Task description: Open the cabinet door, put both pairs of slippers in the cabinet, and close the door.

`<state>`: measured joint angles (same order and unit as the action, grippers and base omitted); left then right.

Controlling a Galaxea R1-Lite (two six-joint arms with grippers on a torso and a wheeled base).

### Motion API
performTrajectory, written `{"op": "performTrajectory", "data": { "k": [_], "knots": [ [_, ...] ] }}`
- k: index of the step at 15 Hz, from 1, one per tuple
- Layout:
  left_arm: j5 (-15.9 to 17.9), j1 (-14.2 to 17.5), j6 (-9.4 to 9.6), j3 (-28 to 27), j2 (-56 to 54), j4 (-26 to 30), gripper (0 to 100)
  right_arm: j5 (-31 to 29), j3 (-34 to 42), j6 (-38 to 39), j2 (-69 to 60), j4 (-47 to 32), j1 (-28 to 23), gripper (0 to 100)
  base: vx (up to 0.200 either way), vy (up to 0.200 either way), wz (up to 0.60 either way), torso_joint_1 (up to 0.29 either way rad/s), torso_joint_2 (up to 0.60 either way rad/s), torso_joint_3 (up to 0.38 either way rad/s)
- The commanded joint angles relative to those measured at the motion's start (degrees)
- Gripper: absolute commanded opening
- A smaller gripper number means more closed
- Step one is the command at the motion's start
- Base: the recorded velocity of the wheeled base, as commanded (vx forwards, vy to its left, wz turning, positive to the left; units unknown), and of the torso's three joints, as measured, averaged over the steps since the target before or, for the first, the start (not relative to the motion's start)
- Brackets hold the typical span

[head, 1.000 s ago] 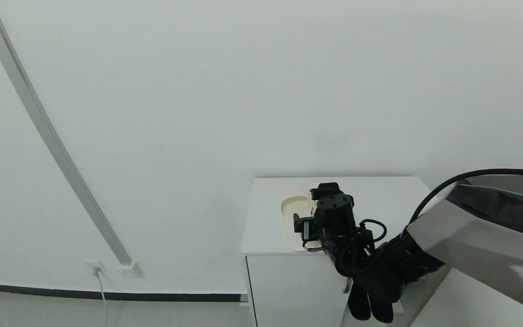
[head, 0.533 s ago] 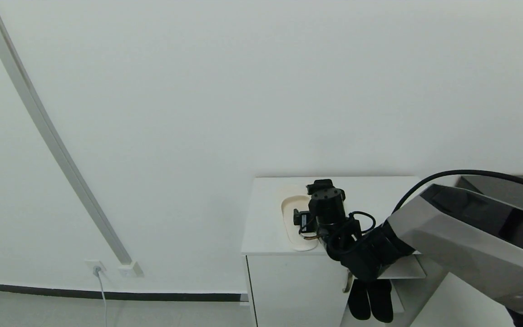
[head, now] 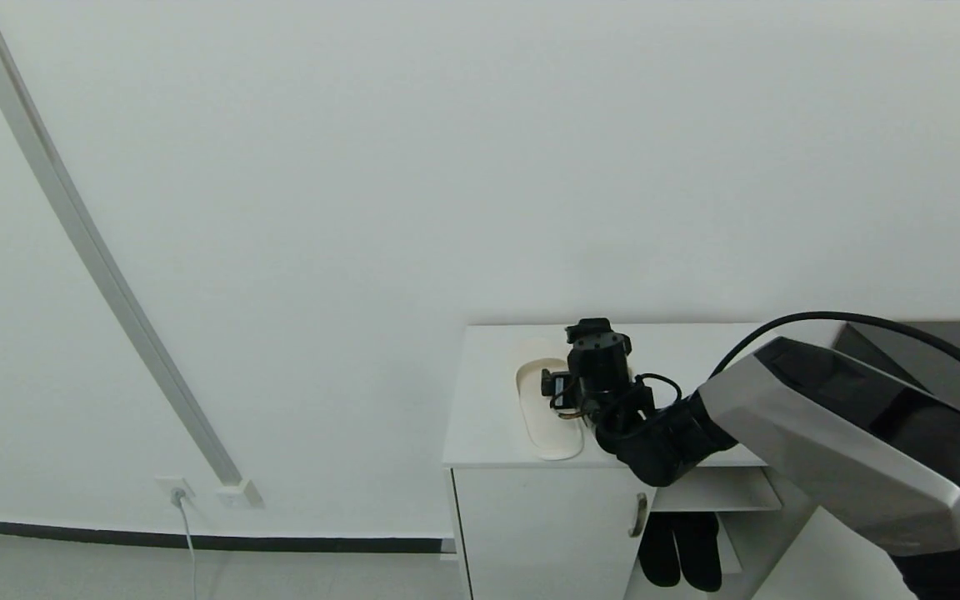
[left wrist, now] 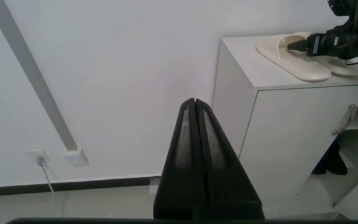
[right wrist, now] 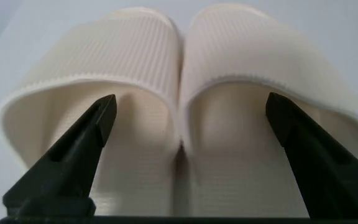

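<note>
Since the right side of the white cabinet [head: 488, 417] stands open and the black slippers [head: 680, 550] lie side by side inside it, beneath a shelf [head: 722, 492], the task is judged to be roughly half done: the door-opening step and the stowing of the first pair look complete. The cream slippers [head: 545, 408] rest together on the cabinet top, toward its left front, with their straps at the far end and their heels toward the near edge. This second pair is not yet lifted. It has to be carried down and set inside the open compartment, after which the door must be swung shut. The left door panel [head: 547, 533] is closed, with its handle [head: 638, 515] at its right edge. The right gripper [right wrist: 189, 102] is poised over the cream slippers from the heel side, its jaws spread wide. One finger [right wrist: 73, 162] stands over the left slipper's footbed and the other over the right's, each before the opening under the strap. It holds nothing at this moment, and it cannot be told whether either finger touches the slippers. The spread suggests a grasp that would squeeze the two slippers together as one bundle, though that is a reading, not something seen. The left gripper [left wrist: 195, 109] hangs low, to the left of the cabinet and well apart from it, with its two fingers pressed flat together and nothing between them.
</note>
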<state>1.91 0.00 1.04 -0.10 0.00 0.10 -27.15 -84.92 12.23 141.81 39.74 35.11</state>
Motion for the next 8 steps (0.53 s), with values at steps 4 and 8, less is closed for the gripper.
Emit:
{"op": "performTrajectory", "data": {
  "k": [4,8],
  "knots": [
    [0.02,0.00,0.02,0.01,0.00,-0.01,0,-0.01,-1.92,-0.01,1.27,-1.16,-0.22,0,0.000,0.000,0.00,0.000,0.00,0.000],
    [0.02,0.00,0.02,0.01,0.00,-0.01,0,-0.01,-1.83,-0.01,0.83,-0.89,-0.13,0,0.000,0.000,0.00,0.000,0.00,0.000]
  ]
}}
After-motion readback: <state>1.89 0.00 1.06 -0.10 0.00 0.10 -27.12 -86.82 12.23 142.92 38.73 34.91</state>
